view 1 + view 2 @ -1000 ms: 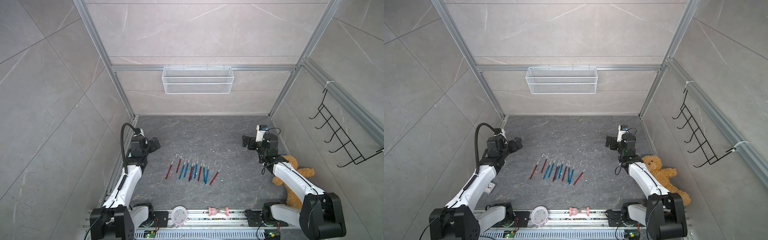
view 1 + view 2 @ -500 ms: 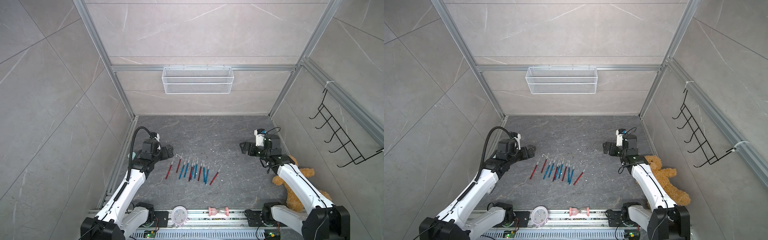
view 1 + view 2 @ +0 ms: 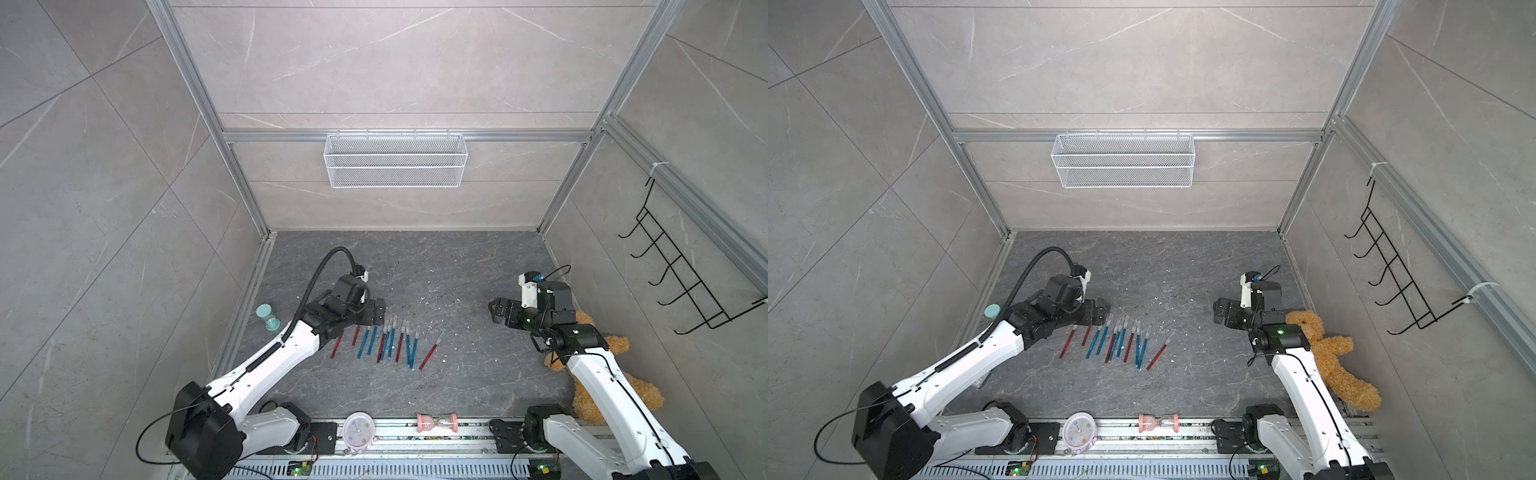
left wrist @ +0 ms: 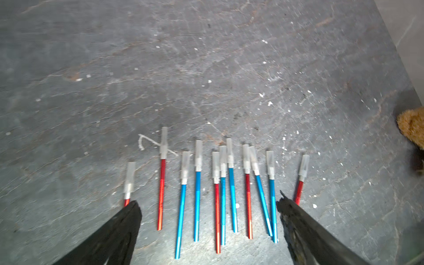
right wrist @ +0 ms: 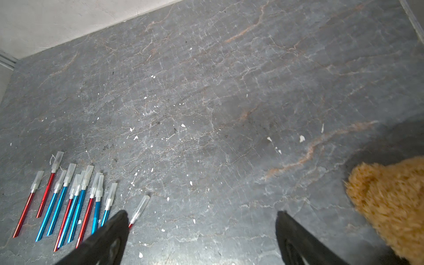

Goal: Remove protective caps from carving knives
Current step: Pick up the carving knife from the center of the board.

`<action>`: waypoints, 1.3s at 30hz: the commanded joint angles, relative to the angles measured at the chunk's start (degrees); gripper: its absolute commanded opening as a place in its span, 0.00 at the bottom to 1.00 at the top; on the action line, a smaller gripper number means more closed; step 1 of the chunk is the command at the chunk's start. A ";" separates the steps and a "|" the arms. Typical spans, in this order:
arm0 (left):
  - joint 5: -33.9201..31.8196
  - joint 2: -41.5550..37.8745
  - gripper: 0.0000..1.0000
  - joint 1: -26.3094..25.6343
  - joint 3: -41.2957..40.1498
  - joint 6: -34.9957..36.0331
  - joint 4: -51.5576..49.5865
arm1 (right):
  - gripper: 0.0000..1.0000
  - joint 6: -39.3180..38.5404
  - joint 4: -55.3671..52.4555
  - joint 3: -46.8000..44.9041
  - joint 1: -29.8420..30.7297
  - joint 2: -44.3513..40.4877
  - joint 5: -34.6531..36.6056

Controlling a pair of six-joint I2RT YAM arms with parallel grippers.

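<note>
At lower centre, close wide-open empty left gripper (image 3: 379,312) on one knife (image 4: 162,181) handle; pull cap (image 4: 164,143) with equally wide, empty right gripper (image 3: 494,312).

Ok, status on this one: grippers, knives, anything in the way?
Left gripper open, empty, at the carving knives. Right gripper open, empty, off to the side. Protective caps on every knife. Bent white wire crosses one cap; nothing else blocking.

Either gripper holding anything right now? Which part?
Nothing is held. The left gripper hangs open above the carving knives, the right gripper open over the floor beside them; all protective caps are on.
</note>
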 commanded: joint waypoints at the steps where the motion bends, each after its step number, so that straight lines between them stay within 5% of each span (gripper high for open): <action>1: -1.86 3.75 0.95 -4.40 4.75 -0.40 -1.07 | 1.00 1.92 -4.54 -2.42 0.25 -3.15 2.17; 16: -0.26 23.41 0.80 -20.68 18.59 -0.63 -3.80 | 0.95 6.72 -6.36 -5.56 0.25 -7.31 -0.10; 35: -2.86 35.10 0.64 -24.19 23.87 -3.96 -9.27 | 0.94 8.82 -2.81 -7.14 0.25 -6.44 -2.93; 39: -2.30 37.14 0.55 -24.35 25.02 -3.96 -9.99 | 0.94 9.06 -1.89 -7.78 0.25 -6.00 -4.11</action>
